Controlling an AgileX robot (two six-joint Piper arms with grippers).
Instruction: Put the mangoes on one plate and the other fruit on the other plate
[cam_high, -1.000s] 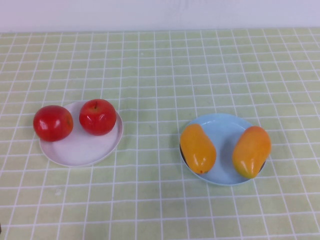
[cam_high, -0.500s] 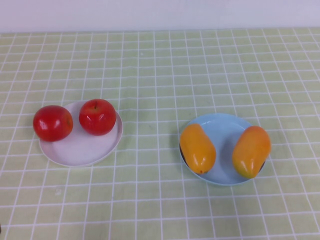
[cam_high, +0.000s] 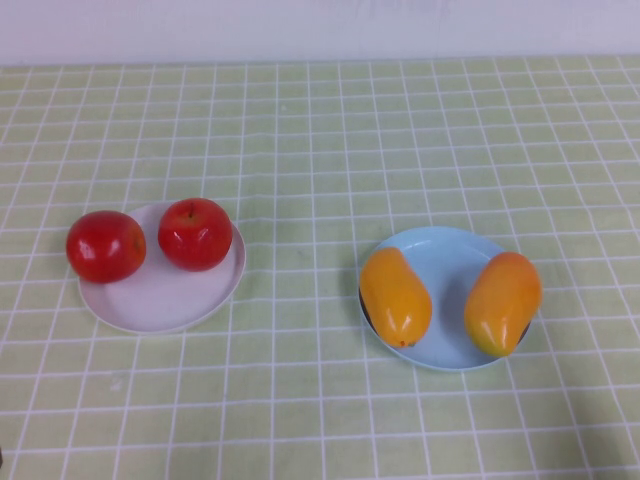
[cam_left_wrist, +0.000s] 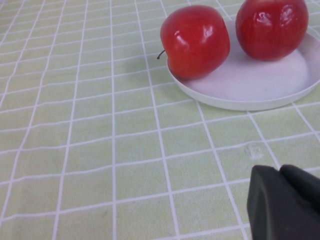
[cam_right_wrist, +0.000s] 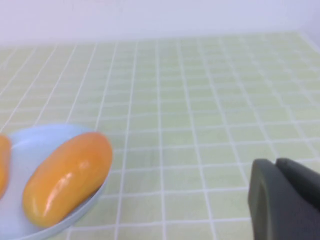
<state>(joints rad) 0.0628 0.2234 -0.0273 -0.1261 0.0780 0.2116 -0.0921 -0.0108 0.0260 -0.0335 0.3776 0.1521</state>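
Two glossy mangoes (cam_high: 395, 297) lie on the blue plate (cam_high: 444, 251), apples (cam_high: 195, 233) on the white plate (cam_high: 165, 300); probably slippery, best grasped mid-body. Left gripper (cam_left_wrist: 285, 202) and right gripper (cam_right_wrist: 285, 200), both closed, hover empty above the surface (cam_high: 320, 140).

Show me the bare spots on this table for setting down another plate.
Free: the cloth between white plate and blue plate, the far strip toward the wall, the near edge. Crowded: apples and mangoes fill the plates. Left gripper and right gripper hang shut, off the fruit.
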